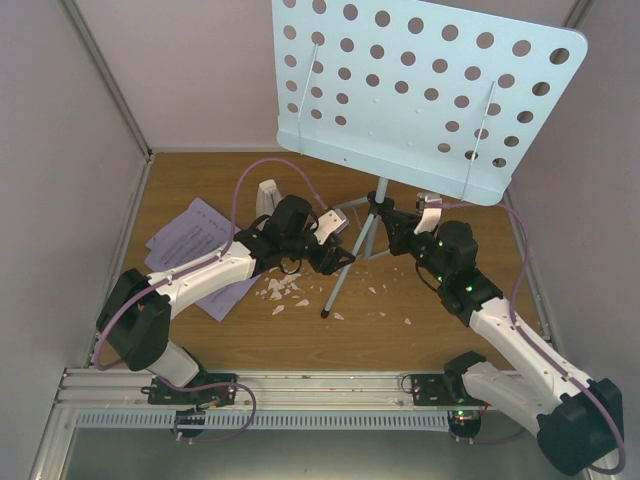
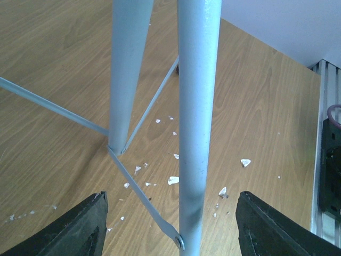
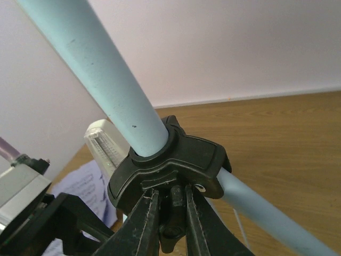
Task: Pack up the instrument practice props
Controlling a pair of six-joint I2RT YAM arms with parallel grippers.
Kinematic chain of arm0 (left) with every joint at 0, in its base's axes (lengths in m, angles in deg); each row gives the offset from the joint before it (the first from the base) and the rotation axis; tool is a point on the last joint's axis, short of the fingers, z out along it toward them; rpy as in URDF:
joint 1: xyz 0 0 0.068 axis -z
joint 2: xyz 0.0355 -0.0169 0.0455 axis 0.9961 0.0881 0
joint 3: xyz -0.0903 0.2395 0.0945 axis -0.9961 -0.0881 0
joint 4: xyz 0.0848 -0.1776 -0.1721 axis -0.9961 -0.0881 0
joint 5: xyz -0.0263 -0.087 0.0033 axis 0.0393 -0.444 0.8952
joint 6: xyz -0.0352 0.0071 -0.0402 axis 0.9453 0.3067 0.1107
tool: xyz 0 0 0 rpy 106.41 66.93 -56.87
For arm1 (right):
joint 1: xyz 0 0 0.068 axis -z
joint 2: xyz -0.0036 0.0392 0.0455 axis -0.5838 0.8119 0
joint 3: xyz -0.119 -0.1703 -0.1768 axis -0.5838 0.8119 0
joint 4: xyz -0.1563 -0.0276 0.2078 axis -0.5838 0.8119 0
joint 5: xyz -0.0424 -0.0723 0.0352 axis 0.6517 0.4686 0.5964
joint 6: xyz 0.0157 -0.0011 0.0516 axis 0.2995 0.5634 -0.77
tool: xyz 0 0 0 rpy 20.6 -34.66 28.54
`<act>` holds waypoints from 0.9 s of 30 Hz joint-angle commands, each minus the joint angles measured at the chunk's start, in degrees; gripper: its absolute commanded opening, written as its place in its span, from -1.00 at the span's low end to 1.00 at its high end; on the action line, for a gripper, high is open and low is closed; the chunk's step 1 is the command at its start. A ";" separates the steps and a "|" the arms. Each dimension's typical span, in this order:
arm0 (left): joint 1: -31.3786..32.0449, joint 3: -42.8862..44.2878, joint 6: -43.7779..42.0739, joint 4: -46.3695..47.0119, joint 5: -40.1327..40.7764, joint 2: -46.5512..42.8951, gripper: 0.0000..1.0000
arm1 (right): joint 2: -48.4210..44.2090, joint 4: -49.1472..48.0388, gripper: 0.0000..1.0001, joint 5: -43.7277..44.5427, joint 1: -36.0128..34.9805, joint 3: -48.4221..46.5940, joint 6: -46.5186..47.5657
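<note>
White crumbly scraps [image 1: 280, 290] scattered across wooden table [image 1: 300, 345]

The music stand [image 1: 400, 160] has its desk cut off at the overhead view's top edge, and the desk hides its upper pole. Near the worktop's left edge, the left arm [image 1: 205, 268] covers part of the sheet-music pages [image 1: 190, 230].

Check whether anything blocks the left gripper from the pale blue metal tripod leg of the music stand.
Nothing visible does. The left gripper is open, and the pale blue tripod leg stands between its fingers, touching neither. Small white scraps lie on the wooden table beyond.
</note>
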 commanded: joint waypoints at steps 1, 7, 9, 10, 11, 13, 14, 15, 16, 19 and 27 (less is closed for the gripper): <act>0.65 1.53 -0.83 1.88 0.40 -0.18 0.34 | -0.67 -1.01 -0.86 0.81 0.30 -1.44 13.17; 0.65 1.44 -0.88 2.00 0.58 -0.61 0.34 | -1.04 1.00 -0.75 0.33 0.32 -2.89 19.46; 0.65 1.35 -0.94 2.10 0.83 -0.71 0.34 | -1.56 2.34 -0.61 -0.31 0.31 -3.81 22.34; 0.65 1.26 -0.91 2.11 1.05 -0.78 0.36 | -1.91 3.21 -0.57 0.36 0.32 -4.25 23.30; 0.65 1.12 -0.95 2.19 1.19 -0.96 0.38 | -2.48 3.84 -0.52 1.38 0.32 -4.48 24.01; 0.65 0.66 -0.93 2.70 1.47 -1.46 0.45 | -4.22 4.31 -0.32 3.18 0.30 -4.28 24.63; 0.65 0.34 -1.00 3.15 1.14 -1.73 0.49 | -5.22 4.33 -0.19 3.93 0.30 -3.86 24.46; 0.65 -0.19 -1.15 3.85 0.19 -2.54 0.54 | -6.18 4.42 -0.06 4.43 0.29 -3.32 24.28; 0.65 -0.94 -1.21 5.20 -1.33 -3.47 0.60 | -6.81 4.77 0.03 5.09 0.29 -2.74 24.02; 0.72 -3.87 -1.05 9.33 -4.01 -6.48 0.72 | -9.13 5.31 0.09 8.43 1.00 -0.03 20.96; 0.73 -5.60 3.37 13.79 -4.59 -10.93 0.76 | -15.80 -4.05 0.33 -10.92 18.57 10.93 7.28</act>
